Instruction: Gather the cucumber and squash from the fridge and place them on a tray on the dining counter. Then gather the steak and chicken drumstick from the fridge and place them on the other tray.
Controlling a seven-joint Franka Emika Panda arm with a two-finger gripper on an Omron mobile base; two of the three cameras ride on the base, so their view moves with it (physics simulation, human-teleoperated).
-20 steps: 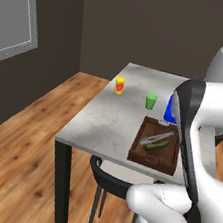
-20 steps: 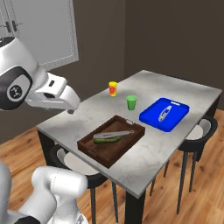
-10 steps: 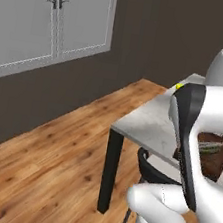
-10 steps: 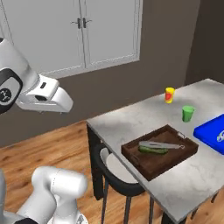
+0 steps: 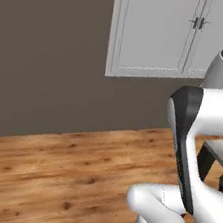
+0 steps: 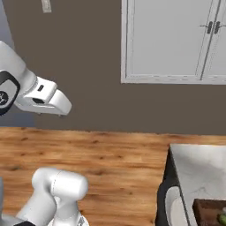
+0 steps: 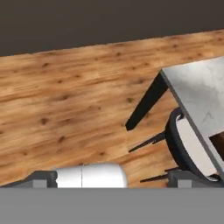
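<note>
With our claw [image 7: 107, 178] spread wide and empty over the floorboards, the grey marble-topped dining counter [image 7: 201, 103] and its dark brown wooden tray [image 6: 211, 210] sit off right; no fridge ahead.

View swung from dining counter [image 6: 198, 170] toward cabinets [image 6: 176, 39].

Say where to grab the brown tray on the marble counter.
Probably take the tray by its raised rim, jaws straddling it from above, near the corner by the dining counter edge: a flat, low body leaves only that thin wall to pinch.
</note>
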